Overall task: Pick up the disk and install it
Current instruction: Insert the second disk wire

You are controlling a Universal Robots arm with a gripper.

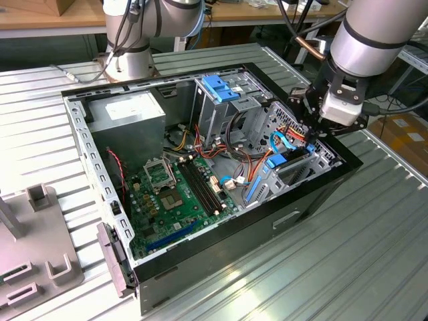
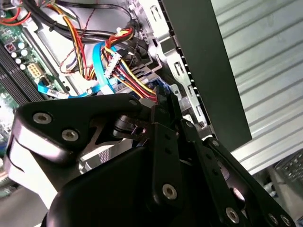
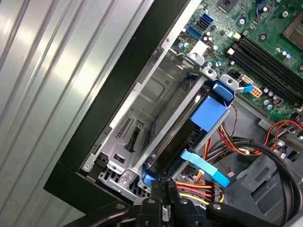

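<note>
A ribbed metal table (image 1: 374, 254) carries an open computer case (image 1: 321, 190) lying on its side, and the arm (image 1: 374, 37) reaches down over the case's corner at the exterior view's right. Inside the case, well away from the gripper toward the exterior view's left, sit a grey power box (image 1: 130, 115) and a green circuit board (image 1: 177, 197). Between them and the gripper stands a metal cage with a blue handle (image 1: 219, 87) on top.

The gripper (image 3: 163, 189) is lowered into the drive bay at that corner. In the first wrist view its fingers (image 3: 171, 193) stand close together, pinched on the blue-edged end of the disk (image 3: 175, 137). The disk sits on edge in the metal bay (image 3: 142, 113), right under the gripper and running away from it toward the circuit board, with a blue bracket tab (image 3: 209, 112) at its far part. A bundle of red, yellow and black wires (image 2: 120, 61) and a pale blue flat cable (image 2: 102, 66) lie just beside the gripper.
</note>
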